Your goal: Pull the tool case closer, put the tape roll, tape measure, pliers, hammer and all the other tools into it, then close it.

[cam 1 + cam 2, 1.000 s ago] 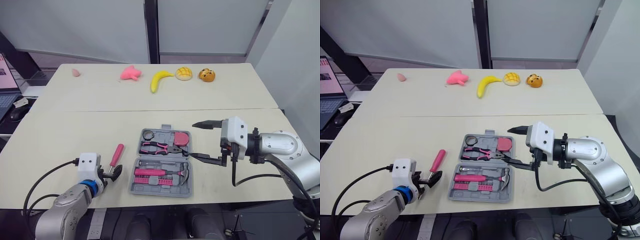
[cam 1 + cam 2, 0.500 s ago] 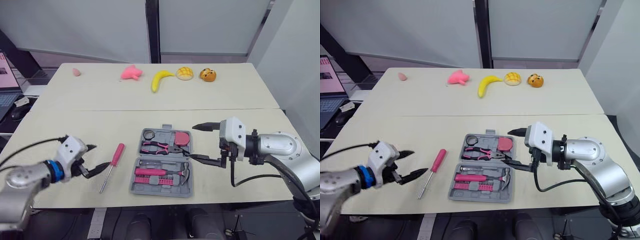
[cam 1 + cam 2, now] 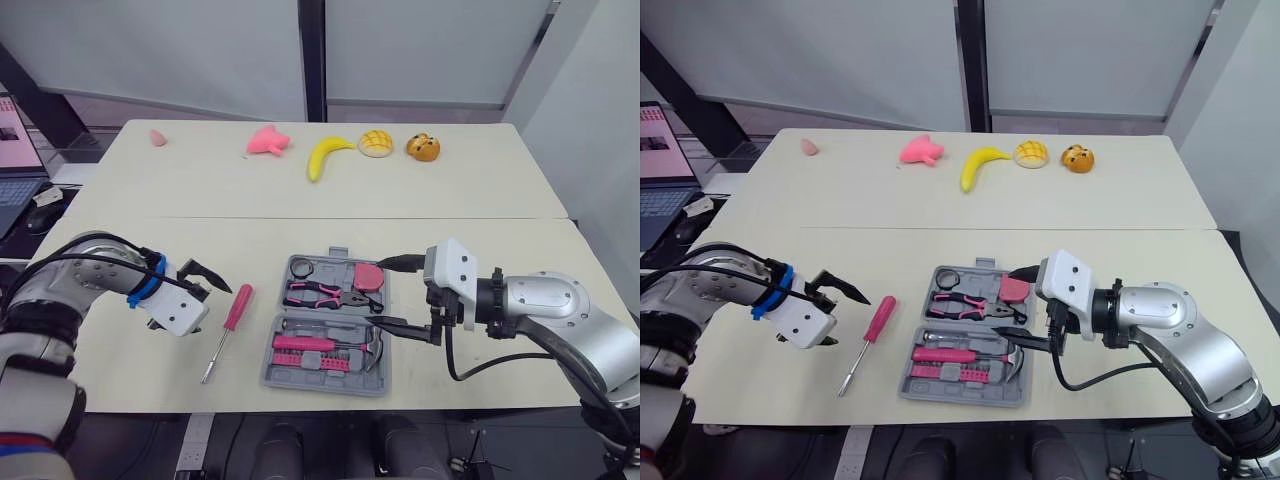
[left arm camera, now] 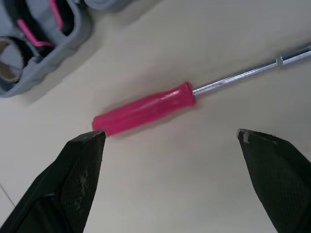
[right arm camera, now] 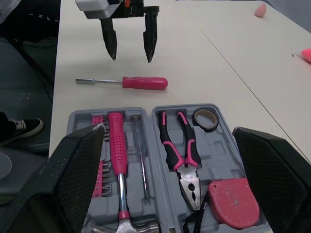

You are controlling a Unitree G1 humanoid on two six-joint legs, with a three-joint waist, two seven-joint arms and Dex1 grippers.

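The grey tool case (image 3: 331, 256) lies open near the table's front edge. It holds the tape roll (image 3: 300, 268), pink tape measure (image 3: 366, 275), pliers (image 3: 318, 294) and hammer (image 3: 322, 345). A pink-handled screwdriver (image 3: 236, 306) lies on the table just left of the case. My left gripper (image 4: 170, 135) hangs open a little left of the screwdriver's handle, not touching it. My right gripper (image 3: 379, 292) is open at the case's right edge, one finger over the tape measure and the other by the hammer head, with nothing held.
Along the far side of the table lie a small pink piece (image 3: 158, 137), a pink toy (image 3: 268, 141), a banana (image 3: 325, 157), a yellow bun (image 3: 376, 143) and a brown bun (image 3: 423, 147). A laptop (image 3: 12, 150) sits off the table's left end.
My left arm swung from the near edge out to the left, and its open gripper now points at the screwdriver's handle. The right gripper edged left toward the case. The camera shifted slightly.
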